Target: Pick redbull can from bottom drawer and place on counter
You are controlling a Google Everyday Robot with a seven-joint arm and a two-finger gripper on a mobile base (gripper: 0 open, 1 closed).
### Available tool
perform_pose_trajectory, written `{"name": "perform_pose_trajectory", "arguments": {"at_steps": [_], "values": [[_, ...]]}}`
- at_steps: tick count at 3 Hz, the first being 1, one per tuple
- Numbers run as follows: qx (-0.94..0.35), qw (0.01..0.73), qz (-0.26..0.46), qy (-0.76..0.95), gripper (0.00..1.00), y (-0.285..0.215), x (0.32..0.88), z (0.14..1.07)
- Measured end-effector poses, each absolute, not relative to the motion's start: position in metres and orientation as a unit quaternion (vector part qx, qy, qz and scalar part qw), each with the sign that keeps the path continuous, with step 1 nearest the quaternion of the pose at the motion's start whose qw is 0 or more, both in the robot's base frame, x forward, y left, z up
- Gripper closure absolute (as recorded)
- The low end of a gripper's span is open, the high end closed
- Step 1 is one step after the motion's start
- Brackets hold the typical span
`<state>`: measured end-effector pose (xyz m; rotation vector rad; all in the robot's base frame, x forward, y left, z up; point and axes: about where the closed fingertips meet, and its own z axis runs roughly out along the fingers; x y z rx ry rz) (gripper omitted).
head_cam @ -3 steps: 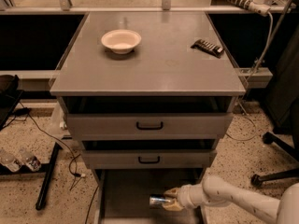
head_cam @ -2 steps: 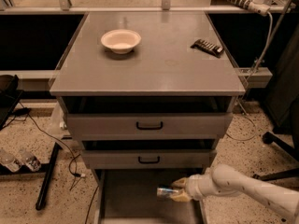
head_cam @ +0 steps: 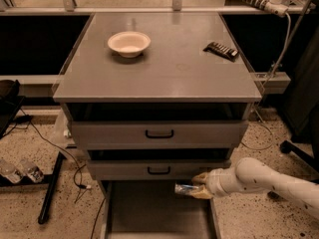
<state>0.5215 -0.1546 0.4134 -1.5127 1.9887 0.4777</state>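
Your gripper (head_cam: 196,187) sits low on the right, its fingers clamped on the slim silver-and-blue redbull can (head_cam: 182,188). The can lies sideways in the air over the open, shallow grey bottom drawer (head_cam: 149,210), just under the middle drawer (head_cam: 158,170). The broad grey desk (head_cam: 164,73) carries a cream bowl (head_cam: 129,43) and a dark ridged remote (head_cam: 221,50).

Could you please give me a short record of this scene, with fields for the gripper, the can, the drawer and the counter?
gripper: at the cabinet's front right, over the bottom drawer, closed on the redbull can
redbull can: held sideways, just below the middle drawer's front
bottom drawer: pulled out, floor bare where visible
counter: carries a white bowl at back left and a dark remote-like object at back right
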Motion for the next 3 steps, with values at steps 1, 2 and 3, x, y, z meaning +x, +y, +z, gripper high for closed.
{"name": "perform_pose_trajectory", "arguments": {"at_steps": [1, 2, 3], "values": [[-0.568, 0.295, 0.179, 0.747, 1.00, -0.155, 0.521, 0.414], [-0.582, 0.313, 0.166, 0.732, 1.00, -0.154, 0.508, 0.453], [-0.610, 0.357, 0.125, 0.696, 1.00, -0.148, 0.474, 0.527]]}}
